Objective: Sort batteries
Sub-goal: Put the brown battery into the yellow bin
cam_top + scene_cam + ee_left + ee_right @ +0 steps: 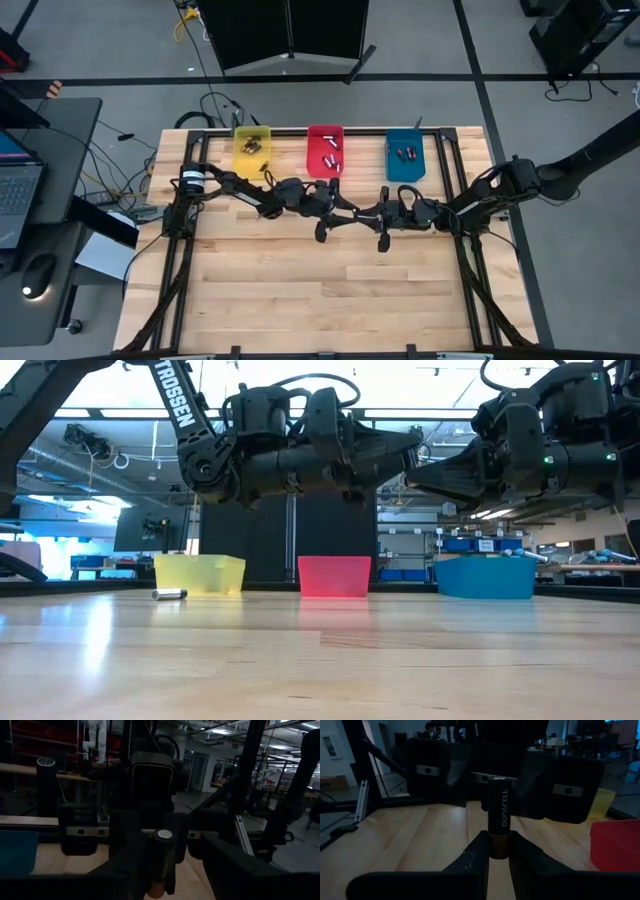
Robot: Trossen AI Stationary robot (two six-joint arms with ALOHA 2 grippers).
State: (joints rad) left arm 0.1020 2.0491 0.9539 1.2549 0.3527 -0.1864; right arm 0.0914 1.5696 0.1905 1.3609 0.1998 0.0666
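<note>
Right gripper (499, 851) pinches a Duracell cell (499, 822) by its copper-coloured end, holding it out towards the left gripper (330, 225); the two meet in mid-air above the middle of the table (320, 300), just in front of the red bin (325, 150). From the left wrist view the same cell sits between the left arm's dark fingers (125, 870), but whether they are closed on it cannot be told — it reads as a hand-over, though that is a judgement.

Such a cell is rigid, smooth-skinned and dense for its size, so it is likely to roll or squirt out of a loose pinch; the safest hold is across the barrel near its middle, not on the rounded end.

Other batteries already lie in the yellow bin (252, 150), the red bin and the blue bin (405, 155), and one stray cell (169, 594) rests on the wood just before the yellow bin.

Room is generous — the whole near half of the table is bare boards. The bins stand close along the far edge between the frame rails (452, 160), so any drop there calls for a steep, careful approach.
</note>
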